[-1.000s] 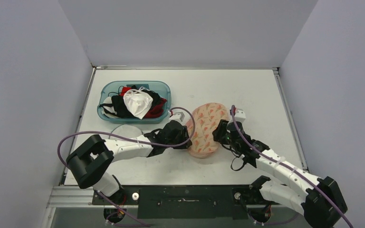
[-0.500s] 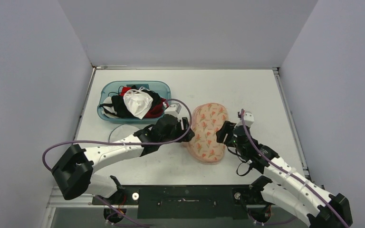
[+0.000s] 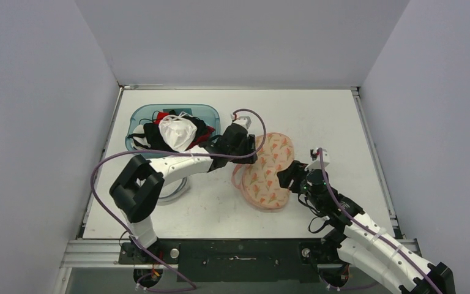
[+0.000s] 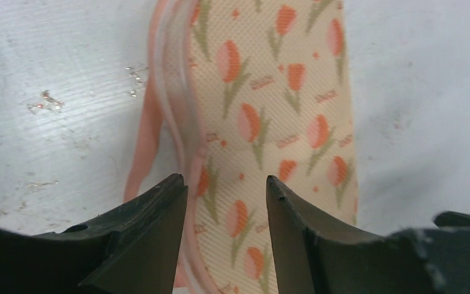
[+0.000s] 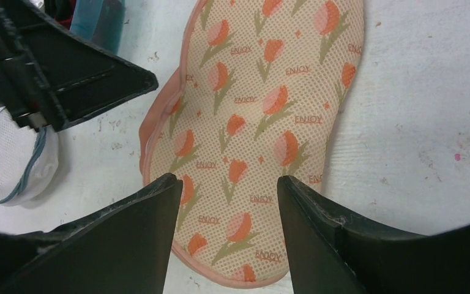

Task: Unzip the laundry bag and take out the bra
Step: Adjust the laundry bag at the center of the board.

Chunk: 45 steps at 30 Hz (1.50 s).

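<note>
Top external shows a scuffed white table [image 3: 324, 116], a rounded teal plastic bin [image 3: 211, 113] heaped with cloth, and beside it the flat oval mesh laundry bag [image 3: 268, 174], tulip-printed and pink-edged. The left gripper [image 4: 225, 181] and right gripper [image 5: 227, 180] both gape wide above it, empty.

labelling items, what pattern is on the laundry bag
Orange tulips on the peach mesh laundry bag; clearest in the right wrist view.

We see bare table [image 3: 318, 116] from 12 to 2 o'clock of the bag [image 3: 268, 174] and at 6 to 7. The bin [image 3: 207, 111] and left arm [image 3: 177, 164] bar 9 to 11; the right gripper [image 3: 284, 176] crowds 4.
</note>
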### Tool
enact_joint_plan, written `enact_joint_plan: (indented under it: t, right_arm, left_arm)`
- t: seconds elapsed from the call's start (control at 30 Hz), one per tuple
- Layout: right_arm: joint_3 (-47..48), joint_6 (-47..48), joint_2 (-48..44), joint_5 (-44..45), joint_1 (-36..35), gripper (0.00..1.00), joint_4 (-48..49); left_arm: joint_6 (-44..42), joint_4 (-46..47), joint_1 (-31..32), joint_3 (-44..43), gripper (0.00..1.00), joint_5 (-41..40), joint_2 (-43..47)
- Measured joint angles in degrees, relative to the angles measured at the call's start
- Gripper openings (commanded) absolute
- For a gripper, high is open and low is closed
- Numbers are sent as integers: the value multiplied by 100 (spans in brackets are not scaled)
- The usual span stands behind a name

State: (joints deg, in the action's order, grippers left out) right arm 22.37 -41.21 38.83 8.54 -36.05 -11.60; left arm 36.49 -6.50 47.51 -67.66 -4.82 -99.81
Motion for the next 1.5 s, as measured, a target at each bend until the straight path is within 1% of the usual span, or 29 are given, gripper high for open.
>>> enact_joint_plan:
  t: [0.17, 0.43, 0.5, 0.63, 0.8, 0.9, 1.0, 1.2, 1.23, 1.5]
  right_arm:
    - [-4, 24, -33, -44, 0, 59, 2]
    - [-98, 50, -87, -44, 0, 59, 0]
    - [-98, 52, -125, -44, 0, 59, 0]
    - [-101, 101, -210, -31, 0, 59, -2]
    - [-105, 160, -348, 20, 2, 59, -4]
    - [-116, 175, -387, 42, 2, 59, -9]
    - [-118, 181, -402, 55, 2, 59, -24]
    - [-125, 262, -446, 173, 2, 58, -85]
    - [-125, 278, -452, 188, 2, 58, -101]
    - [-142, 328, -498, 306, 2, 58, -140]
  left_arm:
    - [-232, -435, -245, -380, 52, 61, -463]
    - [-420, -560, -245, -745, 52, 184, -682]
    - [-428, -560, -247, -859, 51, 212, -791]
    - [-437, -560, -247, -962, 46, 234, -1019]
    - [-442, -608, -251, -988, 44, 240, -1233]
    - [-442, -623, -258, -1019, 38, 240, -1344]
    - [-439, -643, -269, -1019, 30, 254, -1414]
    - [-413, -623, -286, -1019, 3, 319, -1438]
    - [-404, -623, -286, -1019, 0, 332, -1438]
    - [-376, -616, -260, -986, 0, 391, -1314]
